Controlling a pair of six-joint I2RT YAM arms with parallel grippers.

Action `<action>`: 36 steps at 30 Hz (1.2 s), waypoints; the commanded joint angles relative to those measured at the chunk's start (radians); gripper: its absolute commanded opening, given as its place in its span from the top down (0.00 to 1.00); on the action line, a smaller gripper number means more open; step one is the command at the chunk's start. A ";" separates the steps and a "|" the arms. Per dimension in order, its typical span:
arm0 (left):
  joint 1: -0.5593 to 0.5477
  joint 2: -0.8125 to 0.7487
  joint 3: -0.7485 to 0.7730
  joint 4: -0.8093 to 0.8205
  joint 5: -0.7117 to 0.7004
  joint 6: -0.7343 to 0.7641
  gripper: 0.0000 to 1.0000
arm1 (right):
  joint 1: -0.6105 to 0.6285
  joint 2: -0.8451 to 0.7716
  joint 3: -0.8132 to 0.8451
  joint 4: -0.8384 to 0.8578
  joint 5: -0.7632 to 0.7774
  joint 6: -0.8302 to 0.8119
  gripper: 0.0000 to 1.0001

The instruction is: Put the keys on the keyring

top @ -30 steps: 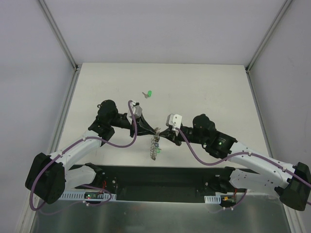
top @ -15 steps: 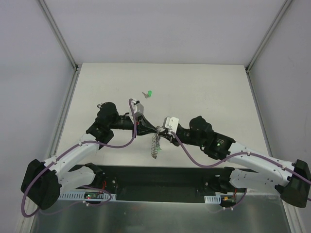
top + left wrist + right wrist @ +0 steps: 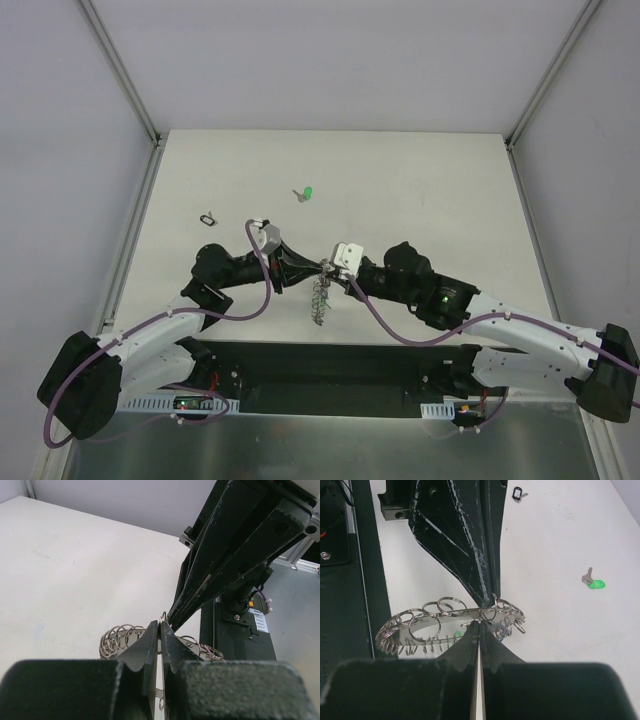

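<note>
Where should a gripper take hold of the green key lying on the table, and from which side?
Probably by the green plastic head, coming straight down from above: the green key lies flat on the table, alone, and its head looks wider than the thin silver blade.

We see two arms — the left arm [image 3: 150,330] and the right arm [image 3: 520,330] — both in white shells with black joint housings, a purple cable [image 3: 267,275] looping along each, a white camera block [image 3: 349,254] at each wrist, and black fingers [image 3: 455,535] scuffed with pale scratches.
</note>
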 commanded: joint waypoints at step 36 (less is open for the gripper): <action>-0.003 0.192 0.106 -0.018 0.276 0.304 0.65 | 0.028 0.052 0.214 -0.309 -0.011 -0.122 0.99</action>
